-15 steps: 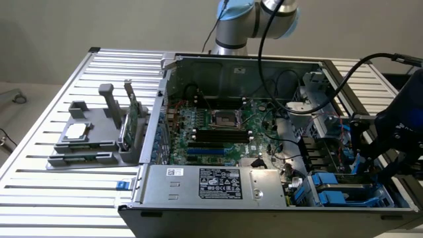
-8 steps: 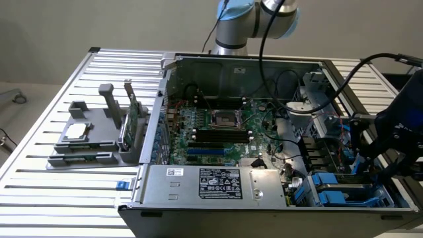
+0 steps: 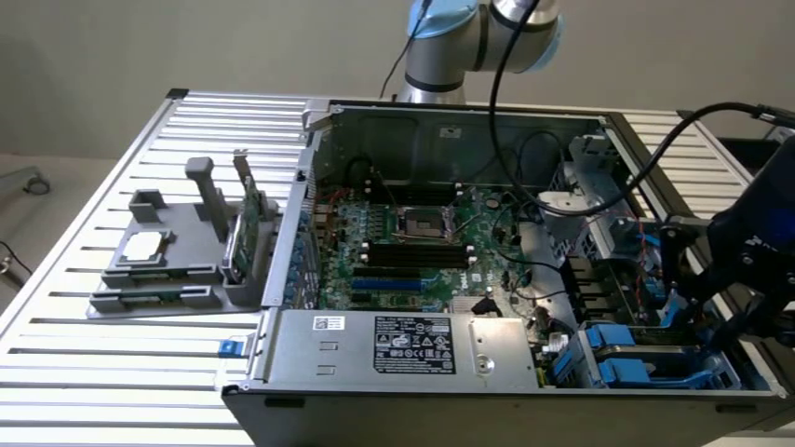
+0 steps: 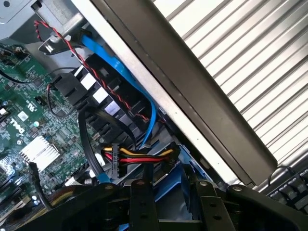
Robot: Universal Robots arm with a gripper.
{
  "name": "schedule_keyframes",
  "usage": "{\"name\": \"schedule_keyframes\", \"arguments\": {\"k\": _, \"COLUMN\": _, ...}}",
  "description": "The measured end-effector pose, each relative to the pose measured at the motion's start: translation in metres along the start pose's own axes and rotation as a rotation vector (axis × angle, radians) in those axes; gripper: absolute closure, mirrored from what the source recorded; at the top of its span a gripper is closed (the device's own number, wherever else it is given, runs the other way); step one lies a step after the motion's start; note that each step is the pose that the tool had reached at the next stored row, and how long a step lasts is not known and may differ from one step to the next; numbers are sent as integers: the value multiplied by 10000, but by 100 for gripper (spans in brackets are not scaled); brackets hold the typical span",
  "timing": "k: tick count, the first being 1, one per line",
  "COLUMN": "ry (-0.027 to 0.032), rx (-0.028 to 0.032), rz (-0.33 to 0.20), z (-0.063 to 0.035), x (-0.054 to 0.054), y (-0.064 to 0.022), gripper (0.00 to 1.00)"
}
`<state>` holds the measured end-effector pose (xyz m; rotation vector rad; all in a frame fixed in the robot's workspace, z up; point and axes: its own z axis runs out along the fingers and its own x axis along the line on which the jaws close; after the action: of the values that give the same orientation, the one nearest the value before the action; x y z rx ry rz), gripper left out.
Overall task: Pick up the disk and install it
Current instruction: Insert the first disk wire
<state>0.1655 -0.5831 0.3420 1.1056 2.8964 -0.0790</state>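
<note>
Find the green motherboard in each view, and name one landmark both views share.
Exterior view: the green motherboard lies flat inside the open computer case, around the middle of the picture.
Wrist view: the green motherboard sits beyond the black cables, on the side away from the case's dark rim.
Shared landmark: the silver finned heatsink standing on the board.

One computer case [image 3: 410, 140], one motherboard [image 3: 410, 244], one stand [image 3: 174, 275].
</note>
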Motion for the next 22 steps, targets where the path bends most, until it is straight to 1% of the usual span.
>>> {"name": "schedule_keyframes", "arguments": {"k": 3, "ry": 37, "rx": -30, "rz": 131, "z": 1, "x": -8, "y": -9, "gripper": 63}}
{"name": "schedule_keyframes", "arguments": {"k": 6, "ry": 94, "rx": -79, "rz": 276, "z": 1, "x": -13, "y": -16, "gripper": 63}}
{"name": "schedule_keyframes", "arguments": {"k": 17, "ry": 372, "rx": -332, "rz": 887, "z": -1, "x": -26, "y": -30, "gripper": 63}}
{"name": "schedule_keyframes", "arguments": {"k": 19, "ry": 394, "rx": -347, "rz": 1010, "z": 0, "x": -29, "y": -34, "gripper": 63}}
{"name": "schedule_keyframes", "arguments": {"k": 22, "ry": 399, "rx": -342, "rz": 1229, "z": 0, "x": -37, "y": -42, "gripper": 63}}
